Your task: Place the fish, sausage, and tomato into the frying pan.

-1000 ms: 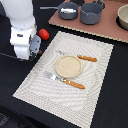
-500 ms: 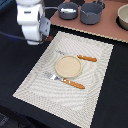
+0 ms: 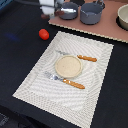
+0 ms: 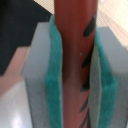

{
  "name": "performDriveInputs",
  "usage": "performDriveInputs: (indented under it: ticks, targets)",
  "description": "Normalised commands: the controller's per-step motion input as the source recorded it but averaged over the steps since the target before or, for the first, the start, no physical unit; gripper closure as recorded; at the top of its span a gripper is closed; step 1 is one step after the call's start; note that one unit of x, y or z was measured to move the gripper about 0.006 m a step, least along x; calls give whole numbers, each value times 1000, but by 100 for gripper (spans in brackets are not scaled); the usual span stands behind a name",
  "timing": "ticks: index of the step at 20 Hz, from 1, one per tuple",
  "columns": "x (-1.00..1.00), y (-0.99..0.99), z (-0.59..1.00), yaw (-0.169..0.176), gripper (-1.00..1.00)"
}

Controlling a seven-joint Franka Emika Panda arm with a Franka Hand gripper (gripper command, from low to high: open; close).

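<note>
In the wrist view the fingers [image 4: 75, 75] are clamped on the sausage [image 4: 75, 55], a smooth reddish-brown stick with dark diagonal stripes along one side, standing lengthwise between them. The two teal foam-like pads [image 4: 54, 85] press against it from either side, so the gap between them is only the stick's width, and the pads are backed by blocky grey finger bodies. In the exterior view the gripper [image 3: 50, 7] is a blurred white shape at the top edge, left of centre, over the near edge of the pinkish board [image 3: 100, 29] and just left of the frying pan [image 3: 69, 10], a shallow round dark-grey pan. To the pan's right sits a deeper grey pot [image 3: 91, 13]. The tomato [image 3: 44, 34], a small glossy red ball, lies on the dark bench [image 3: 15, 60] just off the far-left corner of the ribbed, pale woven placemat [image 3: 35, 85]. On the mat a round tan plate [image 3: 68, 66] lies flat, with an orange-handled knife [image 3: 80, 57] just beyond it and an orange-handled fork [image 3: 65, 81] on its near side. The fish cannot be made out in either view.
</note>
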Motion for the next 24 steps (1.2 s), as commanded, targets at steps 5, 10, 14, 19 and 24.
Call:
performDriveInputs:
  ticks: [5,10,14,19,24]
  targets:
    - [421,947,155,0,100]
    - [402,938,-7,0,100]
    - [279,966,-106,0,100]
    - [257,888,-128,0,100]
    - [347,295,-214,0,100]
